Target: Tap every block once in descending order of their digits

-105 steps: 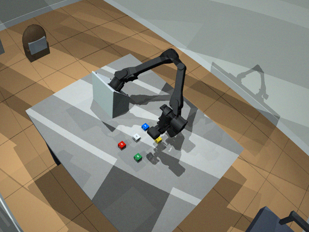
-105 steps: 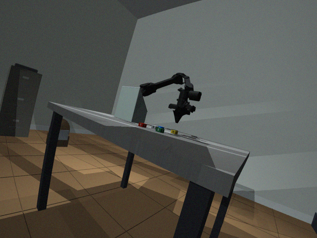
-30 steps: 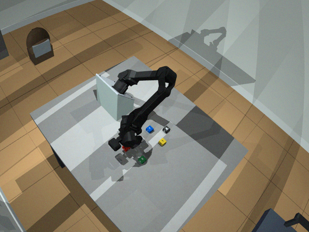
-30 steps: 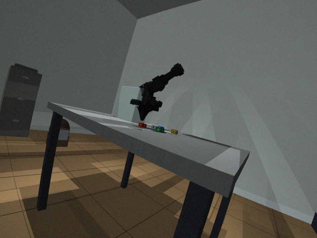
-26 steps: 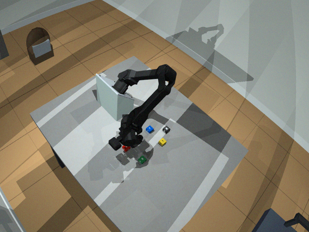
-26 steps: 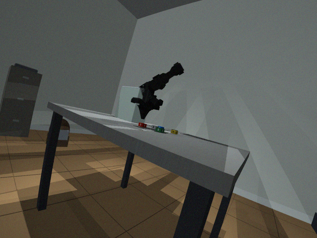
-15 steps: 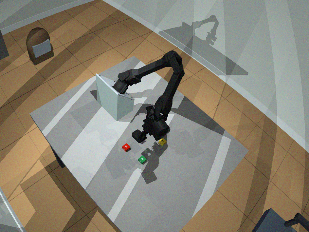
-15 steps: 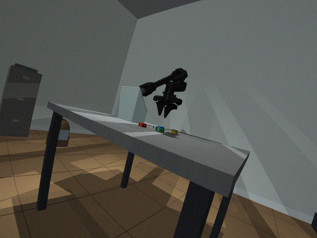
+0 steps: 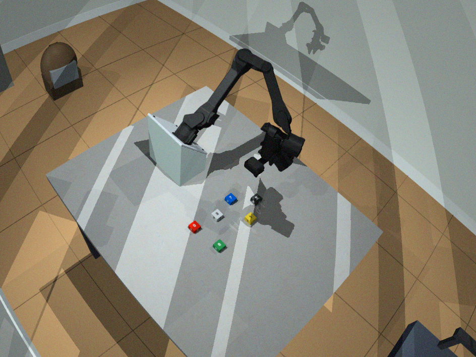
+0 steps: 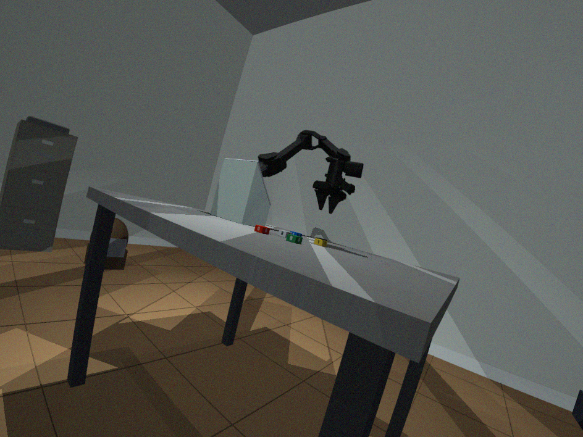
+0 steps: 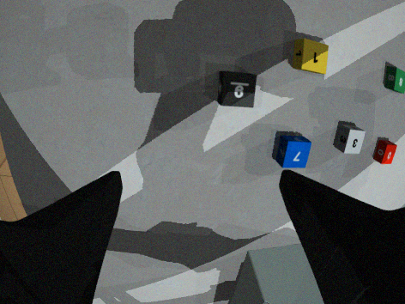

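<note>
Claw [image 9: 259,177] [image 10: 325,211] [image 11: 202,179] spread nearly full and gripping nothing, we note the digit blocks standing apart on the desk [image 9: 299,261] [image 10: 301,263] [image 11: 180,142], presumably so each accepts a separate tap.

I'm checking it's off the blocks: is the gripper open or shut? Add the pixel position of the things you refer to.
Open: the gripper [image 9: 258,177] [image 10: 325,211] [image 11: 202,179] has its two fingertips standing well apart, nothing between them.
</note>
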Robot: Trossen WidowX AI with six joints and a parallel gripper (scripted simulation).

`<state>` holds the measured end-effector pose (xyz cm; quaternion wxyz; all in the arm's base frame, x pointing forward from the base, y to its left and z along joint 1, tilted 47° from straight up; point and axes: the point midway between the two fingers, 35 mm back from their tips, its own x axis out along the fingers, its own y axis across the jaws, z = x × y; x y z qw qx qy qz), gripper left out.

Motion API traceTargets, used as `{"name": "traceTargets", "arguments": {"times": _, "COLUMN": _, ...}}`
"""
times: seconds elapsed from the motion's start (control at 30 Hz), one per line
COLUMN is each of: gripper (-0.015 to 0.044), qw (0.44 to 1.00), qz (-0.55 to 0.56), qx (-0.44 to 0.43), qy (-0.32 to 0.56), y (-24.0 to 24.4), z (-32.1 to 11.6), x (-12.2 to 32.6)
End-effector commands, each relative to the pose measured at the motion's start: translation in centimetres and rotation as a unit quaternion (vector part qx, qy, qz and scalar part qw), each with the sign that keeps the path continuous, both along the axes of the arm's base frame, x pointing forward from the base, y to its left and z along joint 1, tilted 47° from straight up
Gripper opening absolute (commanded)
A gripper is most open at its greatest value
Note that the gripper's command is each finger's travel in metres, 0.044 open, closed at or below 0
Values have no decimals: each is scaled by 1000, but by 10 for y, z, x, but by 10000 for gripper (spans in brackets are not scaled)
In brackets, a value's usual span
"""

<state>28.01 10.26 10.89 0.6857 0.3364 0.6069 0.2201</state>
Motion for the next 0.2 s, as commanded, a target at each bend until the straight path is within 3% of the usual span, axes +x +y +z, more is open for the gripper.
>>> {"name": "traceTargets", "arguments": {"times": 0.0, "gripper": 400, "qw": 1000, "qz": -3, "qx": 8, "qy": 9, "y": 11, "z": 15, "x": -11}}
{"name": "traceTargets", "arguments": {"times": 0.17, "gripper": 400, "qw": 1000, "qz": -3, "qx": 8, "qy": 9, "y": 11, "z": 15, "x": -11}}
